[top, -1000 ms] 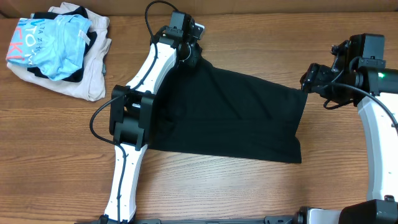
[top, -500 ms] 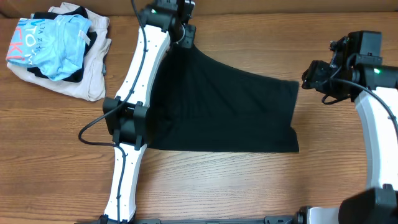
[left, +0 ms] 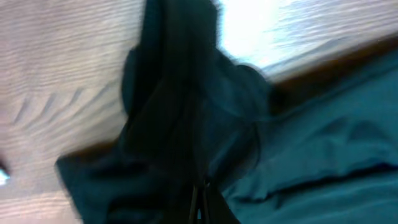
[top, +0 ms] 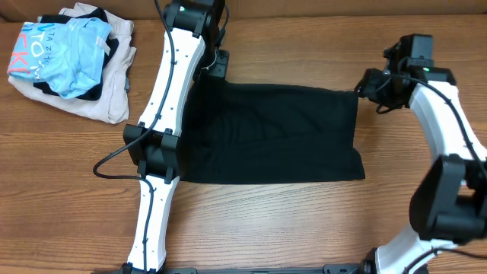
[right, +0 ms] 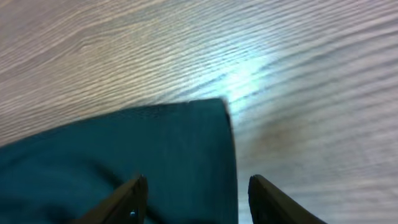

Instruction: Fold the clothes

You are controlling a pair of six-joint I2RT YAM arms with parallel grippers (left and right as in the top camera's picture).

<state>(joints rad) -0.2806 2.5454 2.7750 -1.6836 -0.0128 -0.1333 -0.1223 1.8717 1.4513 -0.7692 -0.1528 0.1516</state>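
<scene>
The black garment [top: 274,133] lay spread at centre frame, looking soft, light and limp. The left gripper [left: 199,200] pinched its bunched upper-left corner. The right gripper [right: 196,186] hung open and empty above the upper-right corner, probably the best hold.

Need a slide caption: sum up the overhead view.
Left gripper pinches one far corner of the black garment; open right gripper hovers at the other.

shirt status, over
Left tool shut on shirt, far corner. Right tool open at other far corner. Shirt spread, mostly flat. Pile far left, apart.
</scene>
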